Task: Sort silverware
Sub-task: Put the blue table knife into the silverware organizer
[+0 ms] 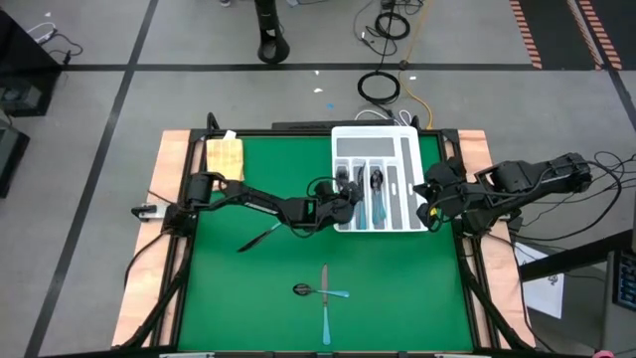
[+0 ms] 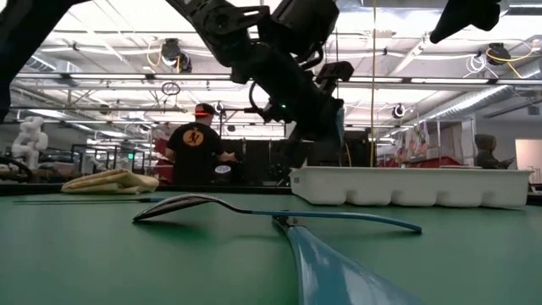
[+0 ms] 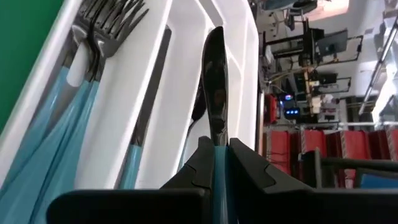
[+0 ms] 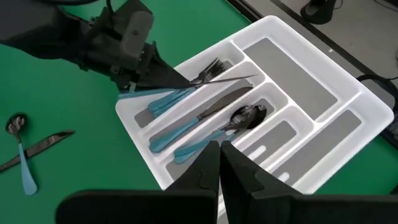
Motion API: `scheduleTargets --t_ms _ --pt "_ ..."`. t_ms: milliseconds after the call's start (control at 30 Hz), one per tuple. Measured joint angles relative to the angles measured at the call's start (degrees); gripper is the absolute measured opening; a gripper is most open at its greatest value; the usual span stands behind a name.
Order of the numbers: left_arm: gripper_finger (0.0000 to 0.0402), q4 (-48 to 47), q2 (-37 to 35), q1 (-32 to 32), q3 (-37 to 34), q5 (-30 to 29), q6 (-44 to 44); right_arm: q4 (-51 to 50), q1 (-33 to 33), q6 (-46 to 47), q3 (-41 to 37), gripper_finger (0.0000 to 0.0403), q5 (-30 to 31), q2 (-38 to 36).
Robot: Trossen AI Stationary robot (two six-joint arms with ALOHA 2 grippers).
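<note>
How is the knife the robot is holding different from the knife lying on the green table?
The held knife is pinched in the left claw above the white tray; the table knife lies flat and untouched. The held one is over a tray slot; the table one crosses a spoon. Both have light-blue handles.

The floor (image 1: 99, 60) around the green table (image 1: 397, 318) is grey concrete crossed by dark lines, with an orange-striped strip (image 1: 556, 30) at one corner. Coiled cables (image 1: 380, 87) lie on it beyond the table's far edge, near a black stand base (image 1: 271, 45). In the low view the room is a large hall with a white truss ceiling (image 2: 102, 51) and hanging lamps (image 2: 172, 48). A person in a black shirt (image 2: 196, 146) stands with their back turned among workbenches. Red cabinets (image 3: 348, 146) line one side.
</note>
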Motion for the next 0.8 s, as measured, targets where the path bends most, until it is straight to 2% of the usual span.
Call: scheduleTargets --t_ms 167,333,567,800 --pt "0.0029 -3.86 0.22 0.06 0.33 0.18 -3.32 0.01 1.57 0.0 0.0 0.0 0.0 0.0" --pt "0.0029 -3.25 0.22 0.13 0.29 0.25 -3.43 0.03 2.07 0.0 0.02 0.0 0.19 0.0" --pt "0.0095 -3.45 0.2 0.68 0.29 4.63 -3.45 0.3 2.05 0.0 0.0 0.0 0.19 0.0" --pt "0.0109 -1.89 0.15 0.67 0.29 4.28 -4.69 1.61 2.07 0.02 0.0 0.0 0.09 0.02"
